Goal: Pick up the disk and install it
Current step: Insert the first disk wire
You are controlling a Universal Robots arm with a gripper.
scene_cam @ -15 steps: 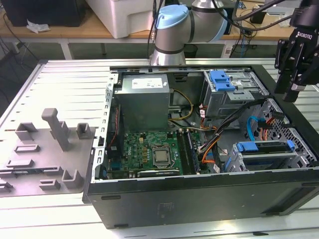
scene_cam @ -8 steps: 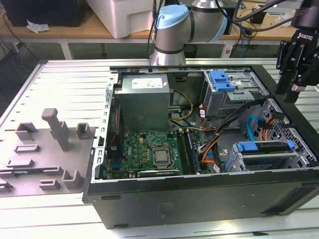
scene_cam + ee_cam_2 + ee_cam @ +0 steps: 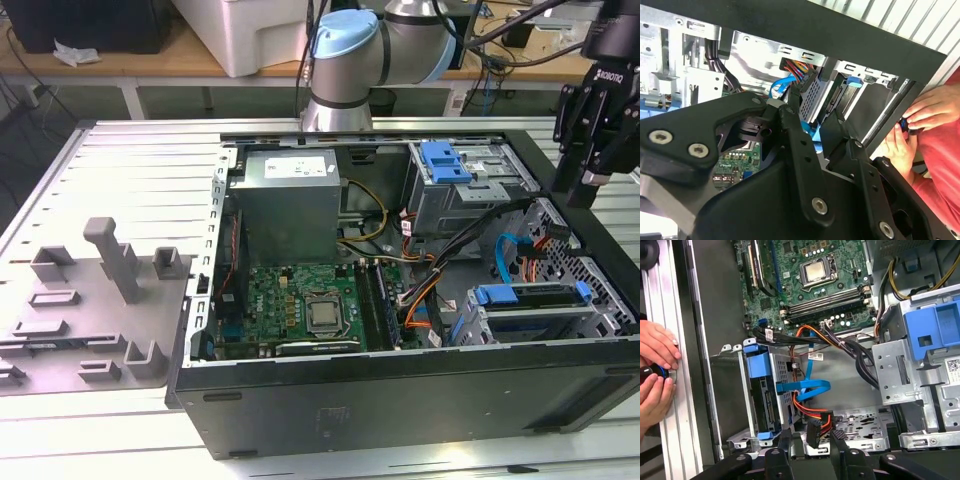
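So at this point the gripper (image 3: 588, 185) hung over the end of the open tower case (image 3: 400, 400) on the exterior view's right, up above the drive cages, with nothing in it. In both wrist views the fingers stood apart with only the case's innards showing between them, so: released and empty.

The disk (image 3: 763, 402) sat edge-on in the lower drive cage (image 3: 730, 360), blue caddy around it, right next to the case wall. In the exterior view it was the blue-framed slab near the case's corner on the lower right.

My read is the carrying part was over and the disk was in its bay, though I couldn't tell if it had clicked fully home. If it needed a last nudge, that'd call for coming straight down on the caddy while keeping off the blue data cable (image 3: 807, 387) and the orange-and-red power leads (image 3: 812, 415), which ran just beside it.

Hard bits: the drive's label face was hidden by the cage, its connector end was lost behind the cables, and the gripper's body was cut off at the frame edge. A person's hands (image 3: 657, 342) rested on the aluminium table (image 3: 682, 390) just outside the case, pinching something small, blue and black (image 3: 654, 372). No idea what it was.
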